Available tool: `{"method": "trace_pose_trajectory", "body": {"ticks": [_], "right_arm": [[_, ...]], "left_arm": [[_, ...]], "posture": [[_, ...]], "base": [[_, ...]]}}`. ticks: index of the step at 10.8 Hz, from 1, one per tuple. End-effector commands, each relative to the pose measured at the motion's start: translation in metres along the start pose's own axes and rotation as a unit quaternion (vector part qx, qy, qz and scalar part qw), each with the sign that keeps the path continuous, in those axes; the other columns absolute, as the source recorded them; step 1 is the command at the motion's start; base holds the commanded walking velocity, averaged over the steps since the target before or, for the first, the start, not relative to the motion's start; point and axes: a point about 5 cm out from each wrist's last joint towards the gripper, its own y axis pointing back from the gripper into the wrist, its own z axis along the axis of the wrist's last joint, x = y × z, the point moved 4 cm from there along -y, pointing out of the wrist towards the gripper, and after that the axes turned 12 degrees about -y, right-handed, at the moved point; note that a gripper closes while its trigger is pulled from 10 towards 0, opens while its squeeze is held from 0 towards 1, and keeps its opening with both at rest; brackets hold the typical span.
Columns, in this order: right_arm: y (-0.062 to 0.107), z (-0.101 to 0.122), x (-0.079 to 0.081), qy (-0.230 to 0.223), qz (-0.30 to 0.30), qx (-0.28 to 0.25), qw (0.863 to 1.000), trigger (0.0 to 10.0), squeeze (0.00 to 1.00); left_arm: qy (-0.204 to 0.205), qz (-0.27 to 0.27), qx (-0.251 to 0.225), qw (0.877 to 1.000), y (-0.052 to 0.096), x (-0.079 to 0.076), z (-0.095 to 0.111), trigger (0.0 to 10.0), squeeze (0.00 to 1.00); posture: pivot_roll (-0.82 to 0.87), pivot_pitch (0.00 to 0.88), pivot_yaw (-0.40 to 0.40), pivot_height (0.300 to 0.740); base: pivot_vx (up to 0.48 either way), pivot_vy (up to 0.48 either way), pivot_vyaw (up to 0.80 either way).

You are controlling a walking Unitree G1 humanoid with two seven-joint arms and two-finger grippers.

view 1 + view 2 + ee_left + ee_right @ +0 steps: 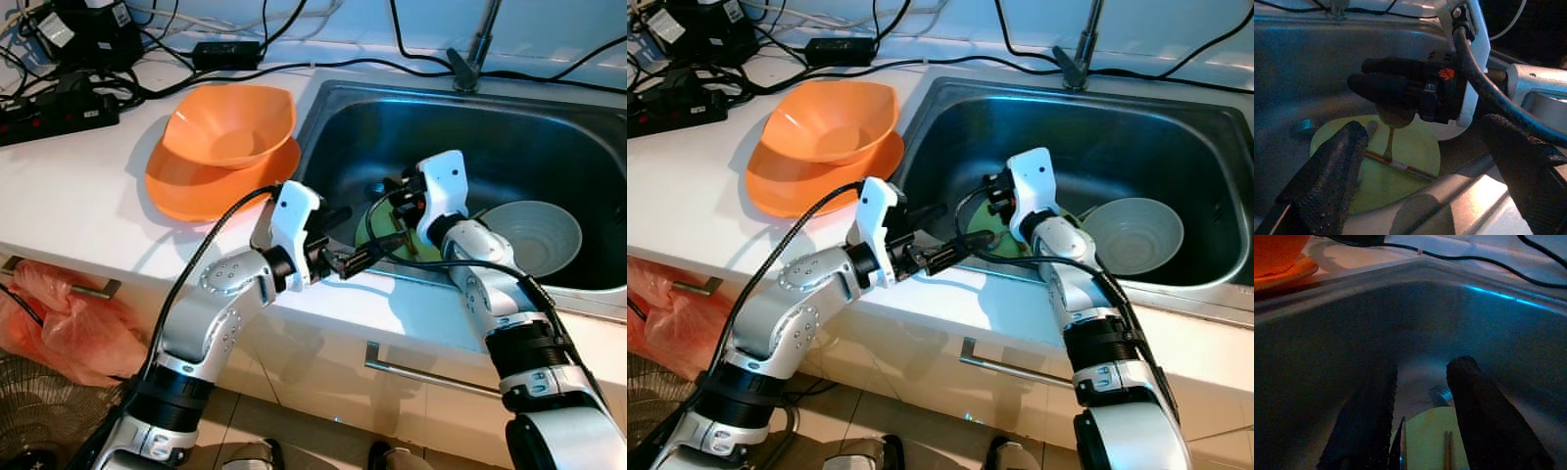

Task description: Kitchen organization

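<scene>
Sink (pixel 549 117): steel basin sunk in the white desk (pixel 69 186); taken here as landmark for all places.
Green plate (pixel 1410 147): flat on sink floor, at near-left part; carrying a spoon (pixel 1391 117) and chopsticks (pixel 1400 166), probably left for washing or sorting.
Pale bowl (pixel 534 235): upright in sink, just beside the plate, toward the sink's right.
Orange bowl (pixel 230 122): stacked in orange plate (pixel 196 186) on desk, just left of sink; likely already sorted there.
Right pincer (pixel 1420 411): lowered into sink over green plate, fingers apart with nothing between; seemingly aimed at the utensils.
Left pincer (pixel 377 250): over near rim of sink, pointing inward toward the plate; fingers spread wide, empty, perhaps ready to assist.
Power strip (pixel 59 117) and cables: on desk far left of sink, away from water.
</scene>
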Motion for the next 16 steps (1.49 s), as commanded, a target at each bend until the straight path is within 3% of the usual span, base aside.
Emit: {"method": "trace_pose_trajectory", "body": {"ticks": [1, 2, 3, 5, 8, 9, 10, 11, 12, 13, 14, 15, 16], "right_arm": [[0.000, -0.001, -0.003, 0.007, -0.010, -0.005, 1.000, 10.0, 1.00], [0.000, 0.010, -0.006, 0.008, -0.019, -0.035, 0.999, 10.0, 1.00], [0.004, 0.049, -0.015, 0.008, -0.046, -0.124, 0.991, 10.0, 1.00], [0.009, 0.076, -0.019, 0.014, -0.054, -0.184, 0.981, 10.0, 1.00], [0.011, 0.089, -0.017, 0.007, -0.055, -0.210, 0.976, 10.0, 1.00], [0.010, 0.091, -0.010, -0.026, -0.036, -0.212, 0.976, 10.0, 1.00], [0.010, 0.092, -0.007, -0.059, -0.027, -0.211, 0.975, 10.0, 0.24], [0.010, 0.089, -0.003, -0.100, -0.013, -0.203, 0.974, 10.0, 0.00], [0.011, 0.082, -0.003, -0.131, -0.012, -0.192, 0.973, 10.0, 0.00], [0.013, 0.079, -0.004, -0.134, -0.016, -0.186, 0.973, 10.0, 0.00], [0.017, 0.081, -0.001, -0.140, -0.013, -0.186, 0.972, 10.0, 0.00], [0.018, 0.081, -0.001, -0.149, -0.014, -0.188, 0.971, 10.0, 0.00], [0.020, 0.082, -0.002, -0.175, -0.018, -0.197, 0.964, 10.0, 0.00]], "left_arm": [[-0.018, 0.000, -0.001, 1.000, -0.001, 0.003, 0.004, 10.0, 0.00], [-0.021, 0.001, -0.003, 1.000, -0.001, 0.004, 0.005, 10.0, 0.00], [-0.022, 0.004, -0.004, 1.000, -0.001, 0.005, 0.006, 10.0, 0.00], [-0.025, 0.005, -0.003, 1.000, -0.002, 0.005, 0.004, 10.0, 0.00], [-0.031, 0.007, -0.004, 1.000, -0.003, 0.007, 0.005, 10.0, 0.00], [-0.033, 0.008, -0.003, 0.999, -0.003, 0.008, 0.005, 10.0, 0.00], [-0.036, 0.015, -0.004, 0.999, -0.002, 0.010, 0.006, 10.0, 0.00], [-0.052, 0.053, -0.006, 0.997, 0.001, 0.021, 0.010, 10.0, 0.00], [-0.072, 0.118, -0.008, 0.990, 0.007, 0.040, 0.014, 10.0, 1.00], [-0.081, 0.152, -0.012, 0.985, 0.011, 0.050, 0.017, 10.0, 1.00], [-0.104, 0.209, -0.018, 0.972, 0.019, 0.060, 0.020, 10.0, 1.00], [-0.123, 0.228, -0.010, 0.966, 0.023, 0.072, 0.022, 10.0, 1.00], [-0.170, 0.235, 0.017, 0.957, 0.024, 0.082, 0.021, 10.0, 1.00]], "posture": [[0.06, 0.115, 0.071, 0.740], [0.06, 0.114, 0.072, 0.740], [0.06, 0.110, 0.072, 0.740], [0.06, 0.104, 0.073, 0.740], [0.06, 0.099, 0.076, 0.740], [0.06, 0.096, 0.078, 0.740], [0.06, 0.096, 0.077, 0.740], [0.06, 0.095, 0.078, 0.740], [0.07, 0.097, 0.079, 0.740], [0.07, 0.097, 0.077, 0.740], [0.07, 0.096, 0.079, 0.740], [0.07, 0.095, 0.079, 0.740], [0.06, 0.093, 0.081, 0.740]], "base": [[0.000, 0.000, 0.00], [0.000, 0.000, 0.00], [0.000, 0.000, 0.00], [0.000, 0.000, 0.00], [0.000, 0.000, 0.00], [0.000, 0.000, 0.00], [0.000, 0.000, 0.00], [0.000, 0.000, 0.00], [0.000, 0.000, 0.00], [0.000, 0.000, 0.00], [0.000, 0.000, 0.00], [0.000, 0.000, 0.00], [0.000, 0.000, 0.00]]}}
